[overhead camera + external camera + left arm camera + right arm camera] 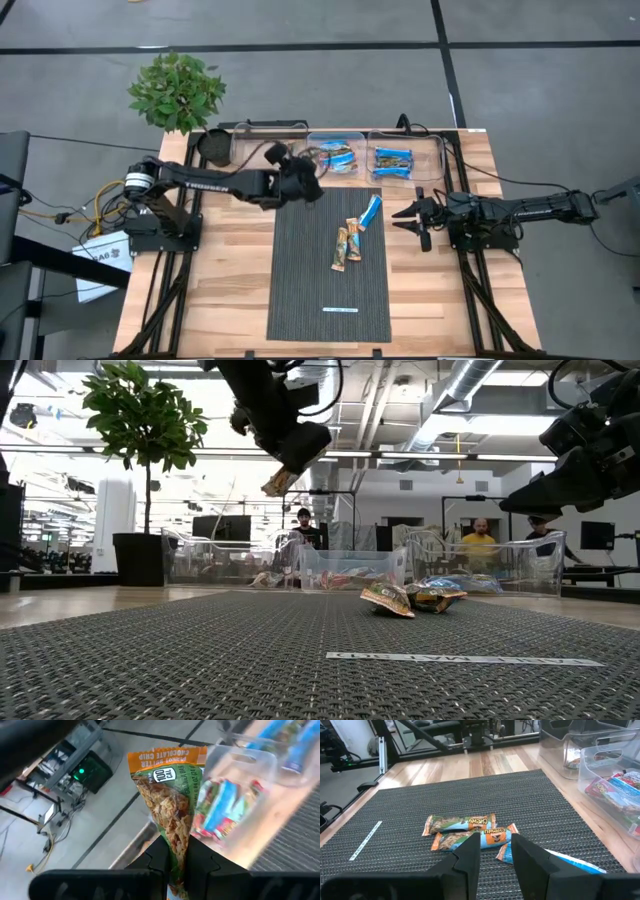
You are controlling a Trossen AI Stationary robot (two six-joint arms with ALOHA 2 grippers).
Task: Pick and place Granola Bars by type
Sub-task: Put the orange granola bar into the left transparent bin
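Upper left of high view: potted plant (177, 91) on the desk's far left corner. Left pincer (309, 187) upper centre-left, raised above the mat's (300, 290) top edge, clenched on one granola bar (170, 800), orange-and-green wrapper, hanging from the pads. Behind it a row of clear bins (338, 155), centre and right ones holding blue bars. Centre of mat: two tan-orange bars (346, 246) lying side by side, a blue bar (370, 211) just beyond them. Right pincer (404, 220) centre right, off the mat's right edge, fingers parted, gripping nothing.
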